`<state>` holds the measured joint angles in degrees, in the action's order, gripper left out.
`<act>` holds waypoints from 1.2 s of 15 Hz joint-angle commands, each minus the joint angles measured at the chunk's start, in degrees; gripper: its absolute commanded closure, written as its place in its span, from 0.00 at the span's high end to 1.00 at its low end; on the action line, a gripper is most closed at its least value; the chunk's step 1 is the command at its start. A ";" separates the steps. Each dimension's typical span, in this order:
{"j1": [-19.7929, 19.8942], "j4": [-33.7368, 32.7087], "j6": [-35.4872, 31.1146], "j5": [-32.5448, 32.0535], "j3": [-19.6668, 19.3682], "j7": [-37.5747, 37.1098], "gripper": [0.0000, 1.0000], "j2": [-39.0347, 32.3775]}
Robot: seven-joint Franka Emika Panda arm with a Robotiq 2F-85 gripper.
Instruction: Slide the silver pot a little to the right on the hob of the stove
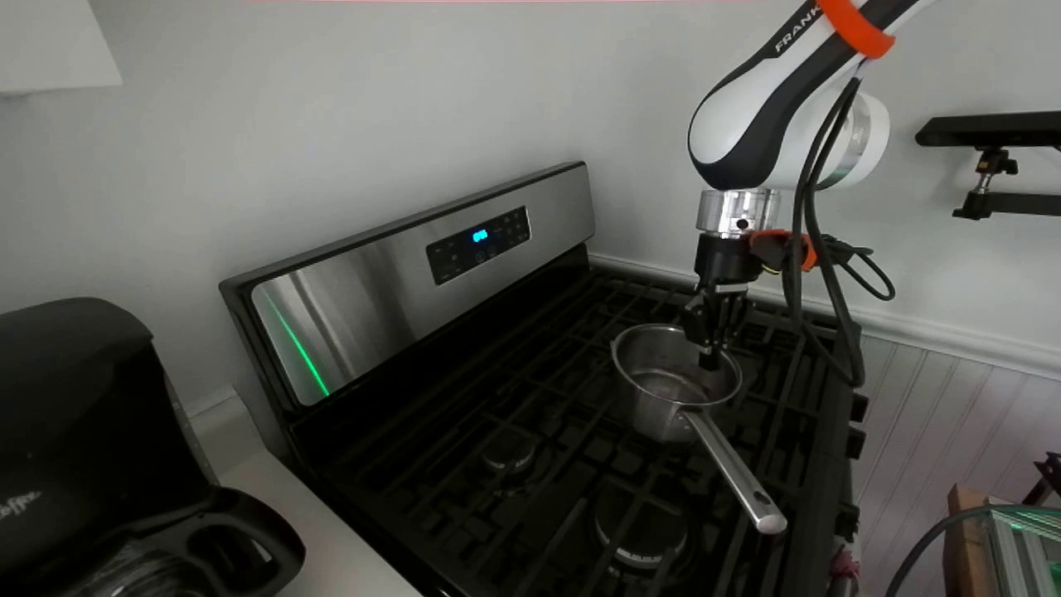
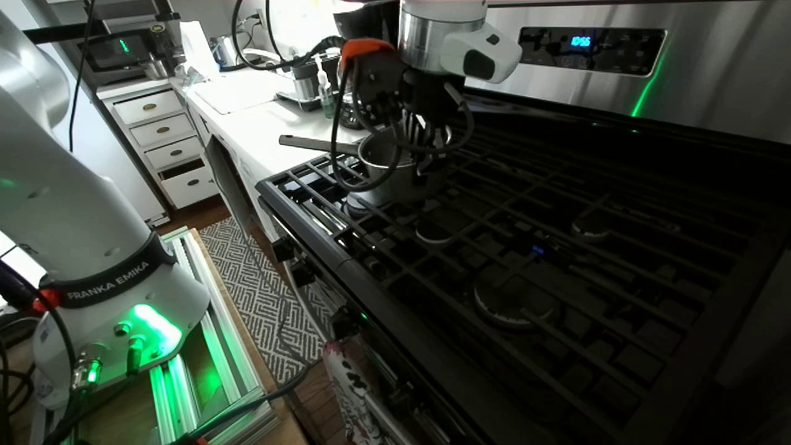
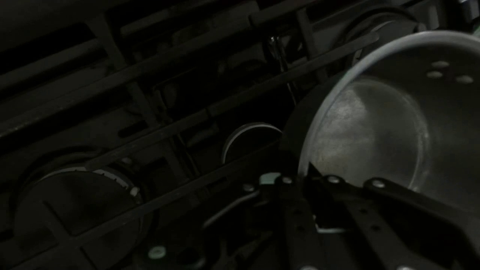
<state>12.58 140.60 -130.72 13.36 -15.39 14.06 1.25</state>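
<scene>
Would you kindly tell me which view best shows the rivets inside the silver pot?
The wrist view: it looks down into the silver pot, close enough that three rivets stand out from the darker wall. Both exterior views show the pot, but no rivets can be made out inside it.

A black coffee maker (image 1: 99,439) stands at the left of an exterior view. In an exterior view, a pump bottle (image 2: 326,99) stands on the white tabletop (image 2: 269,133); lower down show white drawers (image 2: 179,133), a patterned rug (image 2: 266,309) and a printed towel (image 2: 353,389).
</scene>
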 commanded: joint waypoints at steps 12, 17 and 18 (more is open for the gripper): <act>4.83 -17.08 11.07 -0.83 0.16 10.55 0.01 -13.30; 5.71 -19.32 10.86 -0.37 1.06 10.37 0.01 -15.79; 5.83 -19.61 10.75 -0.34 1.20 10.23 0.01 -16.11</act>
<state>16.48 124.12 -122.85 12.05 -15.56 23.14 -13.60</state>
